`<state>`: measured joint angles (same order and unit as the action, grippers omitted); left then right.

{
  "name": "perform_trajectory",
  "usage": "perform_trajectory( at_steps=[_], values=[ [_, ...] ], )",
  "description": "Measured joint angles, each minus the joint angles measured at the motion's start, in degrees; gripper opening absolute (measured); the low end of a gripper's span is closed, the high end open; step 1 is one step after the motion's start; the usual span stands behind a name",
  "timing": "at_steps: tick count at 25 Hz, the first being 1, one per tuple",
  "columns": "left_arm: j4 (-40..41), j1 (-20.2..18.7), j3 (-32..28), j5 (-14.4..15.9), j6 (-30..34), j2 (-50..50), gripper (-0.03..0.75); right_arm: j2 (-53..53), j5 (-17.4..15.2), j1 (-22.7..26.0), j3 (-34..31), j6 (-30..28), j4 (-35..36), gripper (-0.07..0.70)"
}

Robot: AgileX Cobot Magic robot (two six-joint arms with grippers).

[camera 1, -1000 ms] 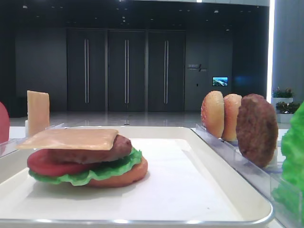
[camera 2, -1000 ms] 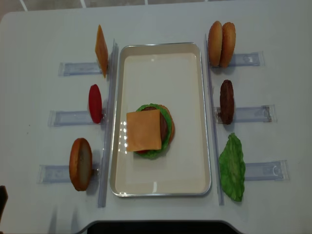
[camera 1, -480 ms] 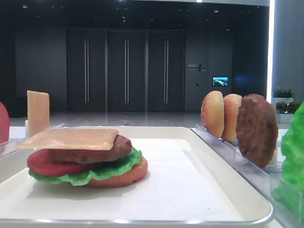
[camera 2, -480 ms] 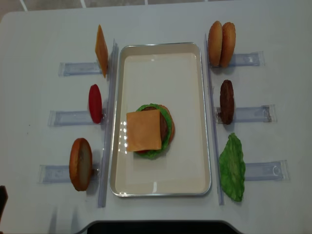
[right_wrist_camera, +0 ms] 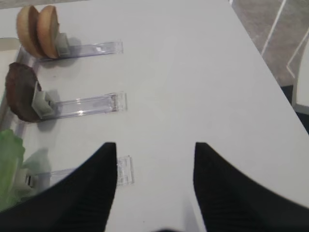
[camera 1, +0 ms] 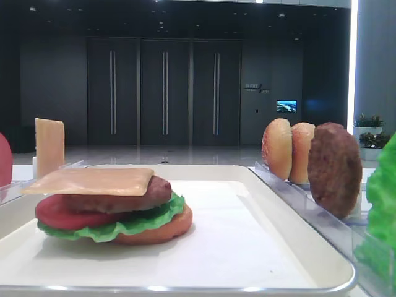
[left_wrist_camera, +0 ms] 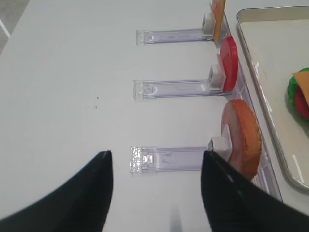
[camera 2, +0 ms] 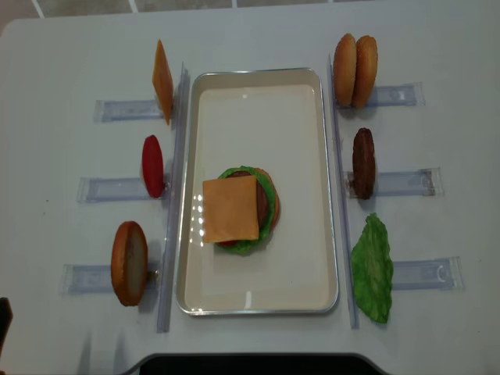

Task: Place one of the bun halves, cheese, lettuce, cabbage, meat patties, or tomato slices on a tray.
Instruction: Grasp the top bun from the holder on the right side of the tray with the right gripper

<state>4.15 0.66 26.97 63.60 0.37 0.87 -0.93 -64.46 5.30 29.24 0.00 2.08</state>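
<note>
The white tray (camera 2: 258, 125) holds a stack: bottom bun (camera 1: 170, 228), lettuce (camera 1: 133, 226), tomato slice (camera 1: 59, 213), meat patty (camera 1: 127, 199) and a cheese (camera 2: 230, 208) square on top. A domed bun half (left_wrist_camera: 241, 137) stands on edge in the nearest left holder. My left gripper (left_wrist_camera: 155, 159) hovers open short of that holder, and its right finger is well away from the bun. My right gripper (right_wrist_camera: 154, 147) hangs open over bare table, right of the upright lettuce (right_wrist_camera: 8, 159). Nothing is between either pair of fingers.
Clear plastic holders (camera 2: 117, 188) flank the tray. On the left they carry a cheese slice (camera 2: 162, 80) and a tomato slice (camera 2: 152, 166). On the right are two bun halves (camera 2: 355, 70), a meat patty (camera 2: 363, 162) and a lettuce leaf (camera 2: 373, 267). The table edge (right_wrist_camera: 270, 72) runs at the right.
</note>
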Motion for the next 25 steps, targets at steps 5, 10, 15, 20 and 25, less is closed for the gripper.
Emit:
perform_trajectory(
  at_steps=[5,10,15,20,25],
  values=[
    [0.00,0.00,0.00,0.00,0.00,0.00,0.444,-23.92,8.74,0.00,3.98,3.72,-3.84,0.348],
    [0.00,0.00,0.00,0.00,0.00,0.00,0.444,-56.85,10.13,0.00,16.77,0.88,-2.08,0.348],
    [0.00,0.00,0.00,0.00,0.00,0.00,0.444,-76.81,8.30,0.00,29.96,-0.75,-2.08,0.348],
    [0.00,0.00,0.00,0.00,0.00,0.00,0.444,-89.89,4.40,0.00,43.76,-2.24,-2.08,0.348],
    [0.00,0.00,0.00,0.00,0.00,0.00,0.444,-99.95,0.54,0.00,56.63,-3.25,-0.46,0.348]
  ],
)
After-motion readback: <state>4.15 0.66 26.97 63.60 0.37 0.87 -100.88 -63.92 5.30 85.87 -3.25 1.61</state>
